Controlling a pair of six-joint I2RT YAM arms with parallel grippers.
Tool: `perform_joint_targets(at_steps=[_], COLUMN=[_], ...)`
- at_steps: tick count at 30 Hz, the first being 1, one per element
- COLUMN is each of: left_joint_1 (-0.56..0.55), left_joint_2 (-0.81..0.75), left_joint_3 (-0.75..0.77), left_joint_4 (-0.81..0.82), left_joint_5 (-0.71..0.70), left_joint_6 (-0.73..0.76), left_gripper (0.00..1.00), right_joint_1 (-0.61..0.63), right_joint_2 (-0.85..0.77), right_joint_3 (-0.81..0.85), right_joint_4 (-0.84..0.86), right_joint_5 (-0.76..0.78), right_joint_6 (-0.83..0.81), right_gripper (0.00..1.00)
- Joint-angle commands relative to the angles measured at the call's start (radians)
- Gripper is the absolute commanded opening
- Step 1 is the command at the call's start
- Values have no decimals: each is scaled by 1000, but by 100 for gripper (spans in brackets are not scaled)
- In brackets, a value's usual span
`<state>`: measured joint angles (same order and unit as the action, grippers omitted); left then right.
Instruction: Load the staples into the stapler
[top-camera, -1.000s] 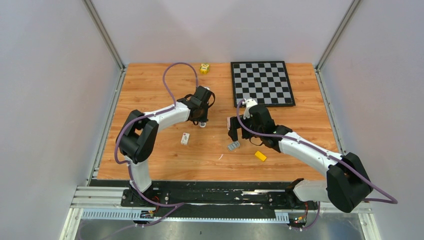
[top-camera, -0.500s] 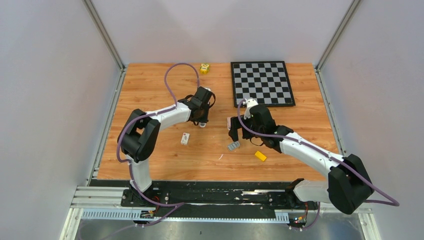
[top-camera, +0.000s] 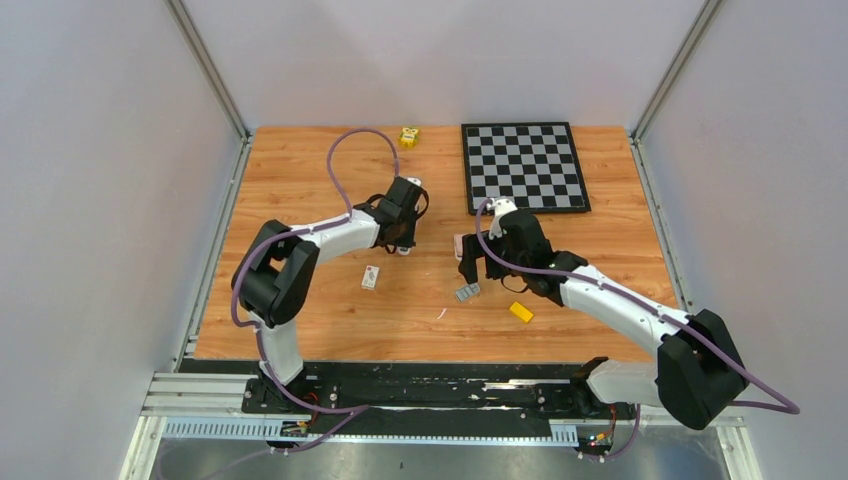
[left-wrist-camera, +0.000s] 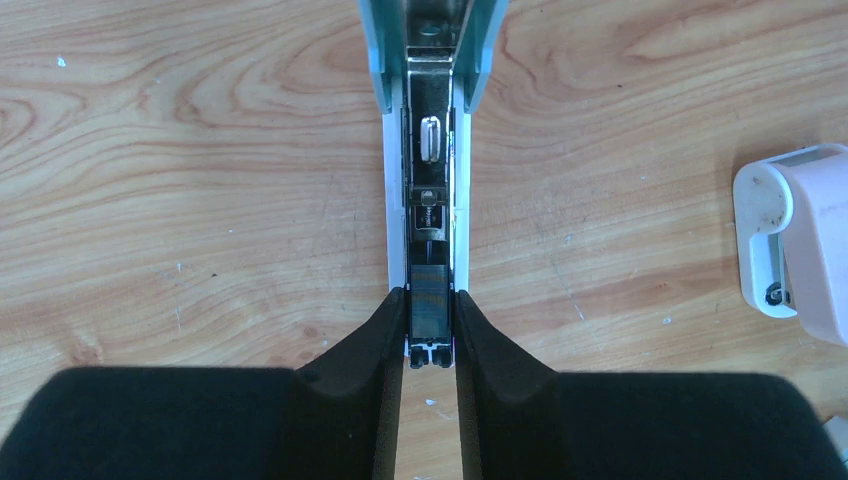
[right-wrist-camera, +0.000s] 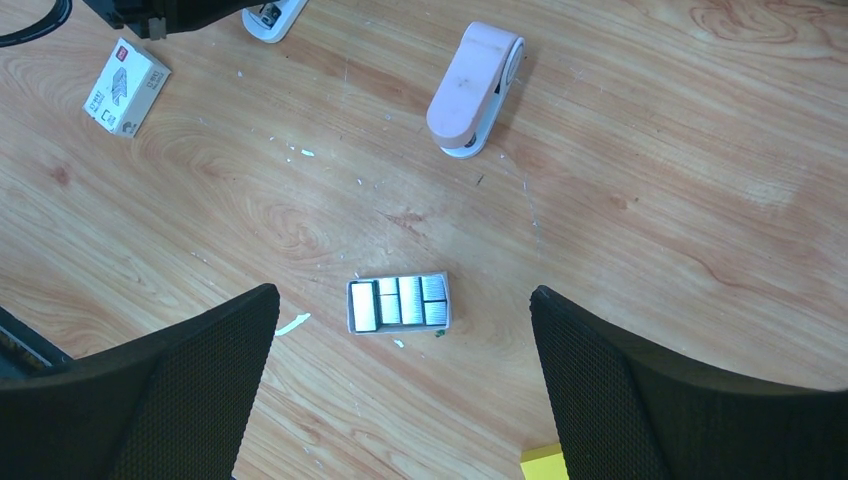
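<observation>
The left gripper (left-wrist-camera: 430, 300) is clamping the open teal-and-white metal-railed stapler (left-wrist-camera: 430, 180) while the wide-open right gripper (right-wrist-camera: 402, 293) is hovering over the small silvery-grey ridged staples (right-wrist-camera: 398, 303), likely light and crumbly, best pinched across their long sides.

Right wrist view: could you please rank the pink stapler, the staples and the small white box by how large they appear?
1. The pink stapler is clearly the largest.
2. The staples and the white box look nearly alike. The staples seem slightly wider, but it is too close to rank them.
</observation>
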<state>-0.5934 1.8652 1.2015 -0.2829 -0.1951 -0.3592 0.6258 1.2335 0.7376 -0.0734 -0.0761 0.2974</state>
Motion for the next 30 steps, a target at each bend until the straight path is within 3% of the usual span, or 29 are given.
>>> perform_joint_targets(at_steps=[1, 15, 21, 23, 25, 27, 30], left_joint_1=[-6, -68, -87, -92, -95, -96, -94], left_joint_2=[-59, -269, -271, -279, -290, -299, -322], left_joint_3=[-68, -355, -387, -407, -421, -419, -416], left_joint_4=[18, 214, 276, 318, 339, 333, 314], left_joint_5=[3, 134, 242, 261, 266, 255, 207], left_joint_6=[25, 147, 195, 193, 184, 172, 134], left_gripper=[18, 16, 16, 17, 19, 29, 35], right_joint_1=[-17, -87, -107, -108, -109, -110, -110], right_joint_2=[-28, 55, 94, 112, 136, 170, 220], right_joint_3=[25, 169, 227, 247, 253, 273, 311], right_joint_4=[-22, -4, 35, 47, 65, 97, 107], right_joint_5=[32, -80, -158, -170, -184, -218, -255], right_joint_6=[27, 40, 40, 38, 43, 41, 35], right_gripper=[100, 92, 79, 69, 62, 57, 55])
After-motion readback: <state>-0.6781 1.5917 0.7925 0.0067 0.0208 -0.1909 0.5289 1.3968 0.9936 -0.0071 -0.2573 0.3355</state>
